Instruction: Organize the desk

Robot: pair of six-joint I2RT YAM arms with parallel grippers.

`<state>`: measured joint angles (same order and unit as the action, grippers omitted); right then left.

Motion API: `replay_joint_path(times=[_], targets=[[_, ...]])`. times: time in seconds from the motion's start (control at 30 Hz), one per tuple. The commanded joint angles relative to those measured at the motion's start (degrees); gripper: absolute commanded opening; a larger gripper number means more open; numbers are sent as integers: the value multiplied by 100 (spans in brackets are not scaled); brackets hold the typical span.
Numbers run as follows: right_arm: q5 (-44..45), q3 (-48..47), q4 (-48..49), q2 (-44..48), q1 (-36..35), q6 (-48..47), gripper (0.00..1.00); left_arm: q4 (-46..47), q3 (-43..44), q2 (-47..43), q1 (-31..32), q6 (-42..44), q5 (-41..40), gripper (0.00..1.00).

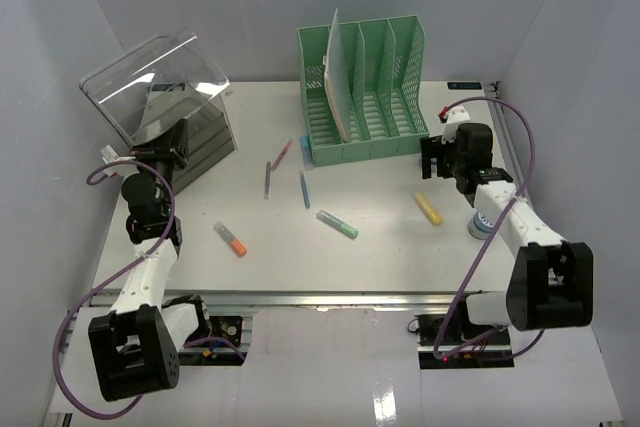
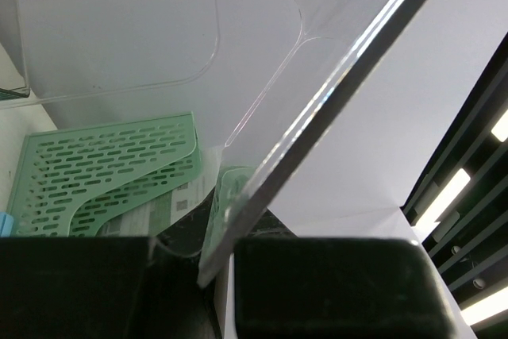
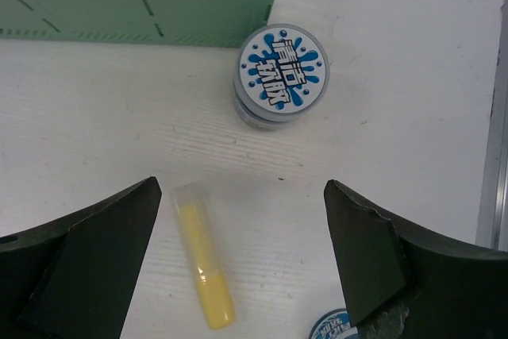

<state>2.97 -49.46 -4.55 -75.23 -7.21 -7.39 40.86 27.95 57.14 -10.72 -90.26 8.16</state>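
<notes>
Wall to wall, silver rail at the near edge: the desk [image 1: 370,262]. At its far edge, a green file rack [image 1: 365,87]; at the far left corner, a clear plastic box [image 1: 150,82], lid raised. Loose mid-table: purple pen [image 1: 268,180], blue pen [image 1: 304,189], green marker [image 1: 338,224], orange marker [image 1: 230,238]. Near the right edge, right gripper [image 3: 242,196], jaws spread wide over a yellow highlighter [image 3: 204,263], a round tin [image 3: 282,75] just beyond. By the box, left gripper [image 2: 193,256], the lid's edge between its fingers; clamped or not, cannot tell.

The desk [image 1: 350,269] carries a green file rack [image 1: 365,87], scattered markers [image 1: 337,224] and a tub [image 3: 282,75].
</notes>
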Motion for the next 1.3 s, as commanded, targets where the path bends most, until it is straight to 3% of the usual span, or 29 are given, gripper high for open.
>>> replay_joint_path(times=[0.0, 0.4, 0.7, 0.87, 1.07, 1.27], targets=[[-462, -614, -29, -736, 360, 98, 90, 145, 307, -118, -18, -41, 63, 0], [-945, -1590, -3, -2204, 510, 61, 90, 113, 327, -98, -18, -51, 36, 0], [-485, -1992, 33, -2872, 522, 212, 98, 116, 372, -80, -18, -53, 48, 0], [-596, -1936, 296, -2901, 527, 98, 89, 116, 369, -98, -9, -71, 45, 0], [-633, -1543, 996, -2717, 536, -213, 85, 117, 381, -105, -16, -81, 66, 0], [-881, -1344, 1258, -2701, 565, -506, 61, 116, 412, -109, -24, -97, 78, 0]])
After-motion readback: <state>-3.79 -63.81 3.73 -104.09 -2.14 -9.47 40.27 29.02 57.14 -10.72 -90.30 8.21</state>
